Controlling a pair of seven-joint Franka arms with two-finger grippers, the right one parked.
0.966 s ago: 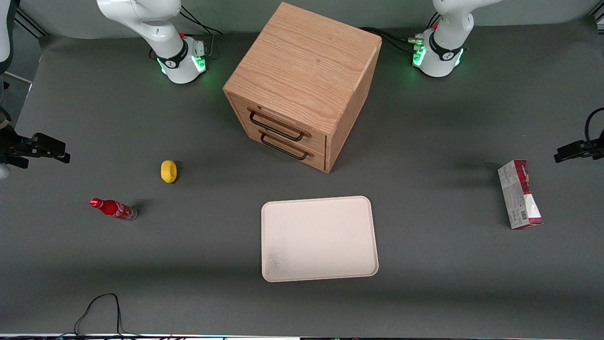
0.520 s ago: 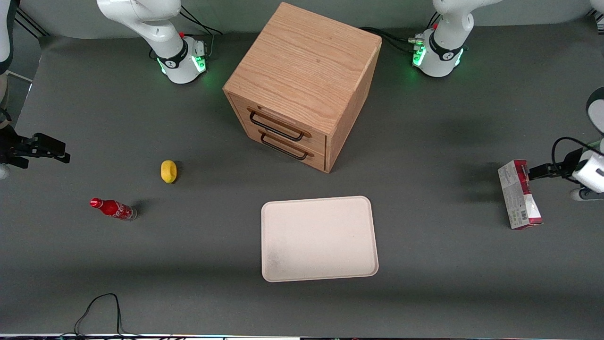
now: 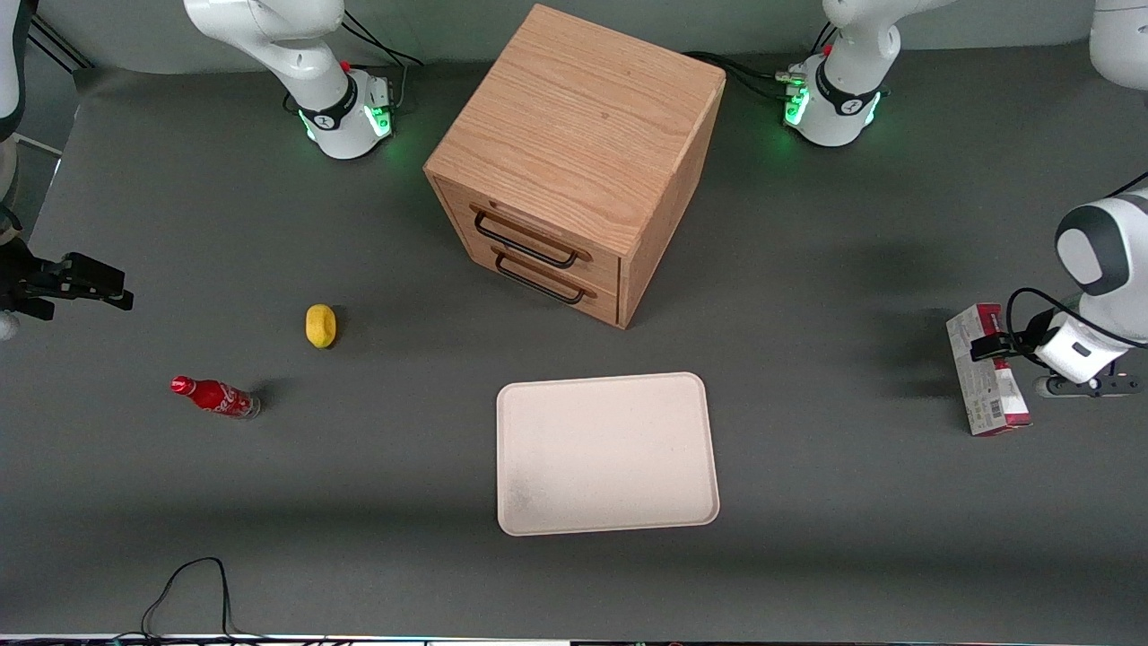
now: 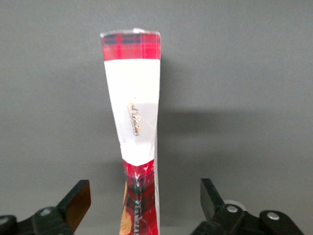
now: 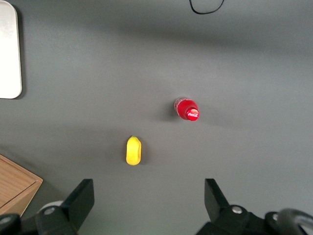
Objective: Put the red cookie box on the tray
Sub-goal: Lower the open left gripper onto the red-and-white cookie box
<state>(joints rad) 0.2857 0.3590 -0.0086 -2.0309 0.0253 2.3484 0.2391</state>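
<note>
The red cookie box [image 3: 987, 395] stands on its narrow edge on the grey table toward the working arm's end, its grey-white barcode panel showing. My left gripper [image 3: 1006, 357] hangs over the box's end farther from the front camera. In the left wrist view the gripper [image 4: 142, 205] is open, with one finger [image 4: 78, 200] on each side of the box's narrow red-and-white edge [image 4: 133, 112], apart from it. The cream tray [image 3: 607, 453] lies flat near the table's middle, nearer the front camera than the cabinet, with nothing on it.
A wooden two-drawer cabinet [image 3: 574, 161] stands above the tray in the front view. A yellow lemon-like object [image 3: 320, 325] and a small red soda bottle [image 3: 215, 397] lie toward the parked arm's end. A black cable [image 3: 188, 583] loops at the table's near edge.
My left arm has come down over the cookie box, now straddling its edge. The box and tray have not moved.
</note>
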